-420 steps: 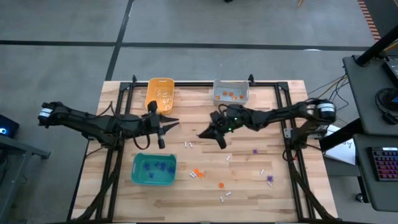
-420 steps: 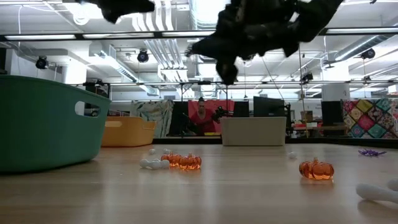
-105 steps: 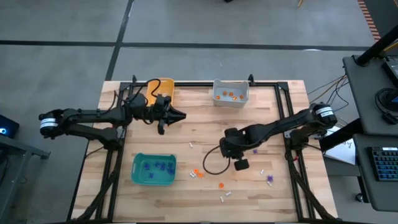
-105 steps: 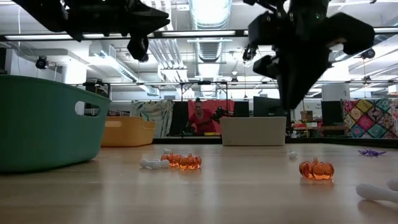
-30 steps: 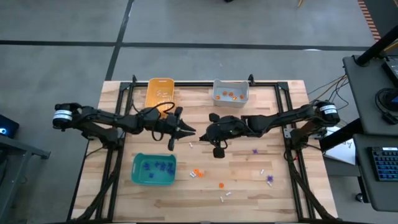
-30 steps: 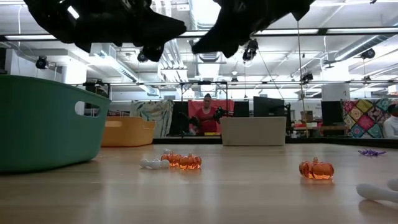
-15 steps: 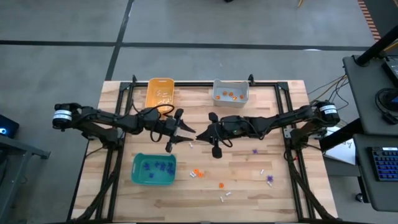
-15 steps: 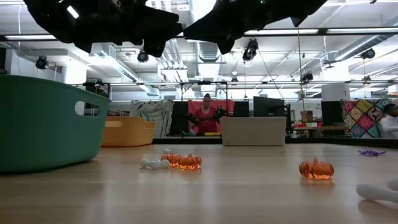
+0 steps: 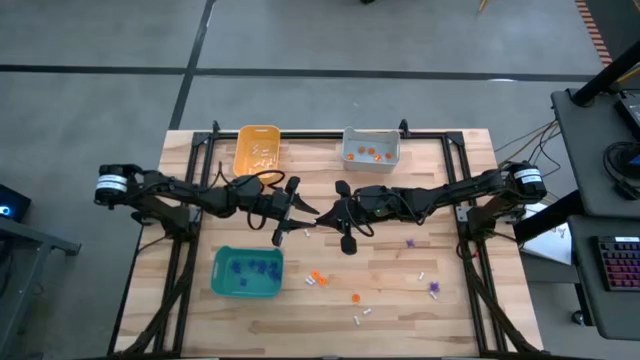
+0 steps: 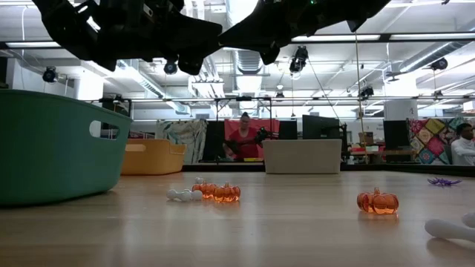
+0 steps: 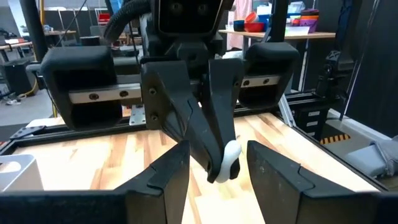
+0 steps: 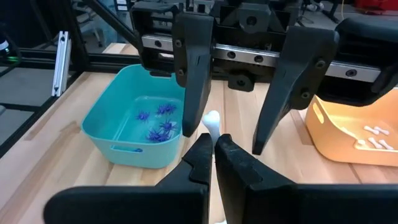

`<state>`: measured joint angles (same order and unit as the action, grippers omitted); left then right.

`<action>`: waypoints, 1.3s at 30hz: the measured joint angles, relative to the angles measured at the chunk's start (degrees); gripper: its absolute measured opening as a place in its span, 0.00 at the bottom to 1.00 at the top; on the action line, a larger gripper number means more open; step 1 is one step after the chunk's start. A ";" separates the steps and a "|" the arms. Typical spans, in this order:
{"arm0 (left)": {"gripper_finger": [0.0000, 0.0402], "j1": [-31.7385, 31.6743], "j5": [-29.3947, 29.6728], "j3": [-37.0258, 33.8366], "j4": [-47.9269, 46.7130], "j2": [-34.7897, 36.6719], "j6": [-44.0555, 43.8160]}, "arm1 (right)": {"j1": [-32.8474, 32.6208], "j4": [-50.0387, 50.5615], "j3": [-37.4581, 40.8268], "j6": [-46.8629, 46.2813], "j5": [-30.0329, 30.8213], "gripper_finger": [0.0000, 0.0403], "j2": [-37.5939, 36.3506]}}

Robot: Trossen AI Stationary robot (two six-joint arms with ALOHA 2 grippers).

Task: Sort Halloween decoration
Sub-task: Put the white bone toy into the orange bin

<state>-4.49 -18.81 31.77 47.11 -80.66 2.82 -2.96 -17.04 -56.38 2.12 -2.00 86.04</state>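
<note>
Pale wood planks make up the table (image 9: pixel 440 310), and from above the two dark arms meet nose to nose at its middle. The left gripper (image 9: pixel 306 215) reaches in from the left with its fingers spread apart; the right gripper (image 9: pixel 324 216) comes from the right with its fingers pinched together, its tip between the left fingers. Far from the arms stand an orange-yellow plastic bin (image 9: pixel 257 150) with small white pieces inside and a grey plastic bin (image 9: pixel 371 149) holding orange pieces. A teal plastic bin (image 9: pixel 248 272) with purple spiky trinkets (image 9: pixel 248 268) sits on the near left. Loose on the near half of the table lie tiny orange pumpkin trinkets (image 9: pixel 318 279) and small white trinkets (image 9: pixel 362 316); a purple one (image 9: pixel 434 289) lies to the right.

At table height, both arms hang dark across the top. Two orange pumpkins (image 10: pixel 217 191) rest together beside a white piece (image 10: pixel 179 195), another pumpkin (image 10: pixel 377 201) farther right, with the teal bin's wall (image 10: pixel 52 144) at left. A person in red (image 10: pixel 243 141) stands in the room behind.

From the left wrist, its own fingers (image 11: pixel 174 174) stand wide on either side of the right gripper's closed tip, which clamps a small white rounded trinket (image 11: pixel 231 155).

From the right wrist, its clenched fingers (image 12: pixel 200 158) grip that white piece (image 12: pixel 212 122) between the left gripper's open fingers (image 12: pixel 194 68), neither of which touches it. The teal bin (image 12: pixel 134 149) and the orange-yellow bin (image 12: pixel 348 134) lie beyond.
</note>
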 joint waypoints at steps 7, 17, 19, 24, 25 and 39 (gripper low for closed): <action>0.28 0.05 0.00 0.00 1.88 -0.83 -0.33 | 0.00 0.09 0.00 0.02 0.00 0.02 0.00; 0.13 0.07 -0.02 0.00 1.82 -0.82 -0.33 | 0.00 0.26 0.00 0.36 0.04 0.02 0.00; 0.08 0.07 -0.02 0.00 1.82 -0.81 -0.33 | 0.00 0.33 0.00 0.18 0.05 0.02 0.00; 0.02 0.07 -0.02 0.00 1.67 -0.81 -0.90 | 0.00 0.76 0.02 0.23 0.02 0.04 0.00; 0.02 0.07 0.00 0.00 1.60 -0.81 -1.05 | 0.00 0.78 0.02 0.15 0.00 0.05 0.00; 0.00 -0.22 0.17 0.00 0.83 0.01 -2.37 | 0.41 2.40 -0.15 -2.21 1.07 0.35 -0.64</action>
<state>-4.71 -18.63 31.77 47.94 -80.66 0.45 -2.55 -14.64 -56.53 -0.09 -0.93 85.40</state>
